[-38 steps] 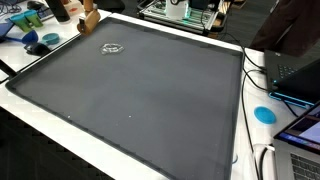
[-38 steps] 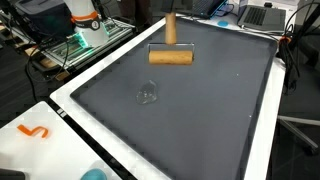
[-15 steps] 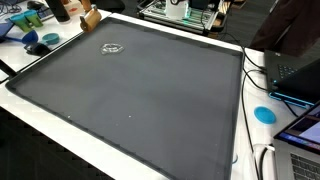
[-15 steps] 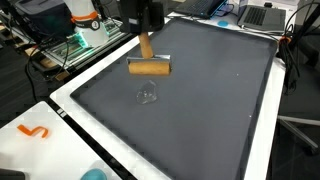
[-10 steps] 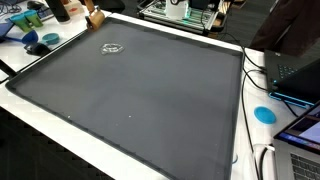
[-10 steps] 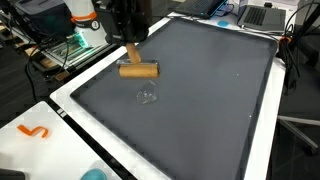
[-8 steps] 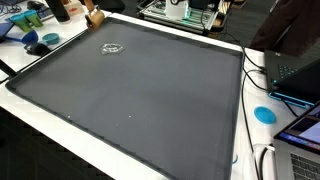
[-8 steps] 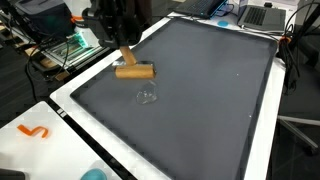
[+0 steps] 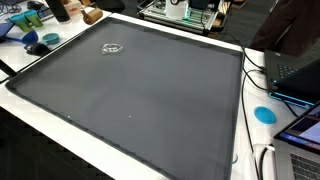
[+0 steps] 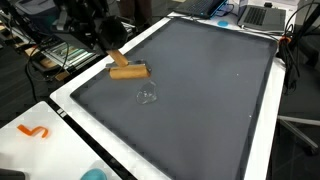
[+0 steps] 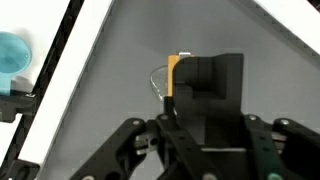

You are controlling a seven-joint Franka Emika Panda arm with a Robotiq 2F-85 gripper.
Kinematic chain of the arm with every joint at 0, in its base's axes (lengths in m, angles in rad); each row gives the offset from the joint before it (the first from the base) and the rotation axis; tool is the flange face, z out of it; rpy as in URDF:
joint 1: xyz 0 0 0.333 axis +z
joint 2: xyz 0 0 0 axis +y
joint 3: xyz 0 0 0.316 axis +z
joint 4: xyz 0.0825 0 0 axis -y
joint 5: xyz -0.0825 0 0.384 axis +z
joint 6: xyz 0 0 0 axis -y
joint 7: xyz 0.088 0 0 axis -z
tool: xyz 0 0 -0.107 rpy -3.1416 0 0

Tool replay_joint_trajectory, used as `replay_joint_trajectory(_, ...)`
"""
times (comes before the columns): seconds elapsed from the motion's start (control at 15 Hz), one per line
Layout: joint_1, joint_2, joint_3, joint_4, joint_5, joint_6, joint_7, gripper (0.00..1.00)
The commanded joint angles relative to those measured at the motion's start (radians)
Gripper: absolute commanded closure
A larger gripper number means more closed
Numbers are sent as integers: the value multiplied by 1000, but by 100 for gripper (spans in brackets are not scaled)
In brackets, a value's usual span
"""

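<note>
The end effector [image 11: 176,95] already grips the wooden roller [image 10: 128,70], by the mat's [image 10: 210,110] edge, beside the little clear thing [image 10: 148,96].

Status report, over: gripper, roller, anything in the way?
Gripper shut on roller. Roller tilted, head near mat edge. Small clear loop on mat close by, not touching.

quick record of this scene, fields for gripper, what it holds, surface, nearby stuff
gripper: Robotiq gripper, motion-blurred, closed on the tool's handle
held: wooden roller with short handle, tilted, near the mat's edge; contact with mat unclear
surface: dark grey mat on white table
nearest: small clear wiry object lying on mat, apart from roller
elsewhere: orange S-shaped piece on table
</note>
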State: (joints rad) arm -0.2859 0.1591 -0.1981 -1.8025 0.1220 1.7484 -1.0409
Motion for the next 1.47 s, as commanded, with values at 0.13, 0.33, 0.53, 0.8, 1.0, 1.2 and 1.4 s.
replay_joint_trajectory(0.13, -46, 55, -11, 94, 71, -76, -76, 76)
replay_joint_trajectory(0.33, -60, 72, -11, 126, 88, -97, -96, 76)
replay_joint_trajectory(0.53, -68, 85, -9, 152, 98, -116, -108, 76)
replay_joint_trajectory(0.8, -74, 97, -6, 163, 105, -116, -126, 76)
replay_joint_trajectory(1.0, -73, 97, -3, 150, 103, -100, -152, 76)
replay_joint_trajectory(1.2, -71, 94, 2, 134, 106, -83, -182, 76)
replay_joint_trajectory(1.4, -67, 86, 6, 120, 110, -81, -203, 76)
